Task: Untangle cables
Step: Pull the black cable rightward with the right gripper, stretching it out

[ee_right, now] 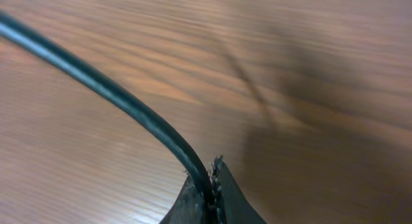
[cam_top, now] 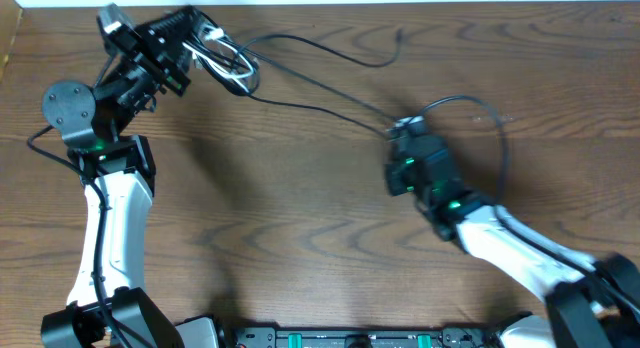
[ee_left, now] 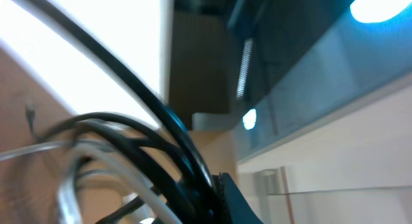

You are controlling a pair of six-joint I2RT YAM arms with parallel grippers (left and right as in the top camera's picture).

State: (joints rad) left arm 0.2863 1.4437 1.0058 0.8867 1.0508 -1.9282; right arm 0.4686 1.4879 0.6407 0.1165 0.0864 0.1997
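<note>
Pull-apart step in hand. left fingers (cam_top: 198,48) clenched on the coiled cable bundle (cam_top: 232,66), upper left of frame. right fingers (cam_top: 404,134) clamped on the black cable (cam_top: 320,110), right of centre, which runs between them over the bench (cam_top: 300,238). Next move probably needs a slow draw apart, watching for snagging loops.

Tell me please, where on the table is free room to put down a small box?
Bare wood lies in the middle, below the black cable that the right tool grips, and in the top right corner. Crowded: top left, where the left tool holds the bundle.
</note>
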